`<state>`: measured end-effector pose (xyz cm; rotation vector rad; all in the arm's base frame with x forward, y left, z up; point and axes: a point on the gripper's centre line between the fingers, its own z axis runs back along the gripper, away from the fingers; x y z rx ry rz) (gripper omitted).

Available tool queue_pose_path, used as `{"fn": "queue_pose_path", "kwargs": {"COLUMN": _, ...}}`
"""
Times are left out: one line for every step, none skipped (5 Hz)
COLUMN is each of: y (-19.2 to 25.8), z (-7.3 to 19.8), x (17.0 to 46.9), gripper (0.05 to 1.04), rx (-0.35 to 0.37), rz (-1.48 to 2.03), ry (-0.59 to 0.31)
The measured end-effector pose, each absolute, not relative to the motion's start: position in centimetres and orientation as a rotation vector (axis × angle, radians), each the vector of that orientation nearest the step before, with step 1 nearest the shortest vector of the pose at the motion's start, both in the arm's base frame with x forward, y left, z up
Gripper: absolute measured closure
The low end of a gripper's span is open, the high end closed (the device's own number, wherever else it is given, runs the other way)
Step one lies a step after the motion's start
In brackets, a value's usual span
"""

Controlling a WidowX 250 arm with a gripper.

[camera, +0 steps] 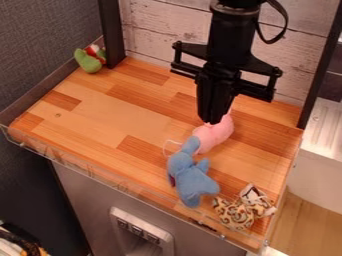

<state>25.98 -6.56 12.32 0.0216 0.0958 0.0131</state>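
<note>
Claw point(212, 121) over a pink soft toy point(215, 133) on the desk point(100, 117).
How far open the claw is, and whether it grips the toy, I cannot tell; from the toy, a blue one point(190, 179) lies at seven o'clock, a spotted one point(234, 212) at five.

Coloured black on the gripper point(213, 121), pink on the plump toy point(216, 133), blue on the floppy toy point(190, 175), brown-spotted tan on the animal-print toy point(234, 213), green on the corner toy point(87, 61), and blocked in light and darker orange-brown across the wooden top point(133, 115).
</note>
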Motion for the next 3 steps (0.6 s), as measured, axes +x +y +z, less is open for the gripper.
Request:
{"fn": "queue_pose_path", "kwargs": {"y": -4.6, "z": 11.9, "x": 27.8, "gripper": 1.021, "rx": 0.019, "rz": 0.122, "ry": 0.103}}
{"fn": "queue_pose_path", "kwargs": {"y": -0.7, "z": 11.8, "x": 30.3, "gripper": 1.021, "rx": 0.012, "rz": 0.308, "ry": 0.096}}
{"fn": "queue_pose_path", "kwargs": {"y": 4.1, "z": 11.5, "x": 32.2, "gripper": 1.021, "rx": 0.010, "rz": 0.531, "ry": 0.102}}
